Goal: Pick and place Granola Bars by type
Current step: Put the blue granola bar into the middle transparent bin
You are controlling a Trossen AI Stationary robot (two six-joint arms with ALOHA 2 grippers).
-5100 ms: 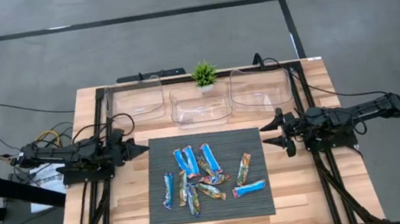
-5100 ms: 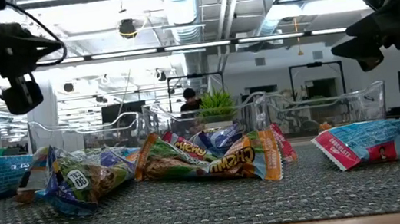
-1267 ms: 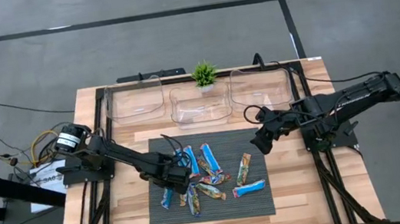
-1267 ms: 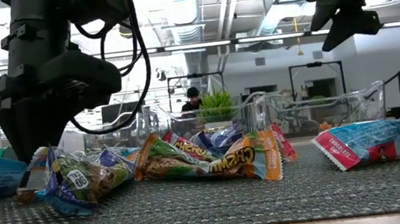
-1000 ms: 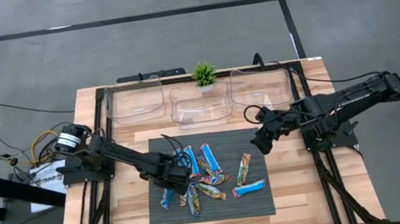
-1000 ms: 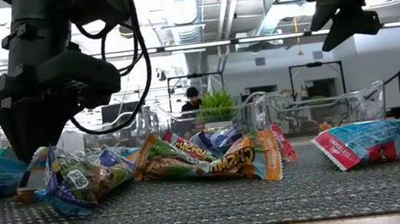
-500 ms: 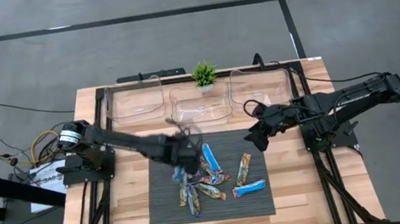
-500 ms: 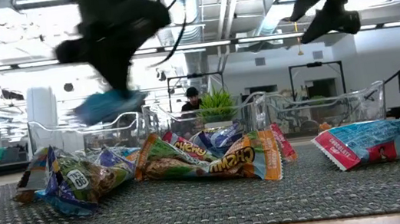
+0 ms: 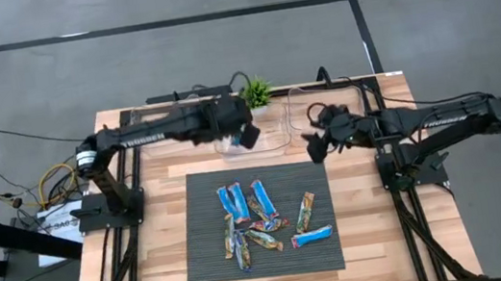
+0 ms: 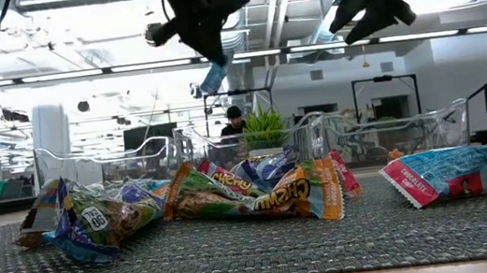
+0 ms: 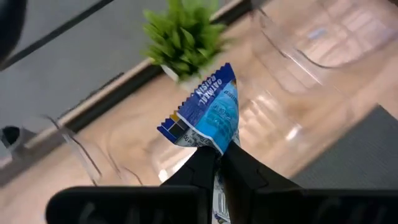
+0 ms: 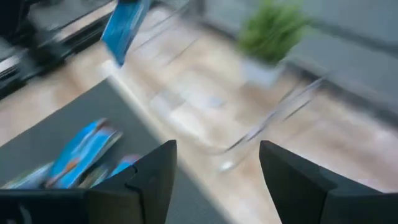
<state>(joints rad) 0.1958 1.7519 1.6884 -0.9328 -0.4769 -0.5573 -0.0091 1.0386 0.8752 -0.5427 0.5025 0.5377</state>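
Several granola bars (image 9: 261, 219) lie in a loose pile on the dark mat (image 9: 199, 191); they are blue, tan-green and mixed, and the low view shows them as well (image 10: 251, 192). My left gripper (image 9: 248, 135) is high over the middle clear bin (image 9: 252, 140), shut on a blue bar (image 11: 208, 115). In the low view that bar (image 10: 214, 76) hangs in the air. My right gripper (image 9: 314, 148) is open and hovers near the mat's far right corner, in front of the right bin (image 9: 326, 111). It holds nothing. My left gripper pinches the blue bar between its two shut fingers (image 11: 239, 168). They grip a crumpled stretch of wrapper (image 11: 214, 146), and the larger blue part with its serrated end (image 11: 196, 93) sticks out past the fingertips. The bar is lifted clear of everything.
Three clear bins stand in a row along the far edge: left (image 9: 169, 127), middle and right. A small green plant (image 9: 255, 92) stands behind the middle one. A person shows far off in the room (image 10: 233, 119).
My left gripper, down at the pile's left end a second ago, has risen with the blue bar and swung toward the far edge, over the middle bin. The bar is lifted clear of the mat. My right gripper has moved up and toward the far edge.
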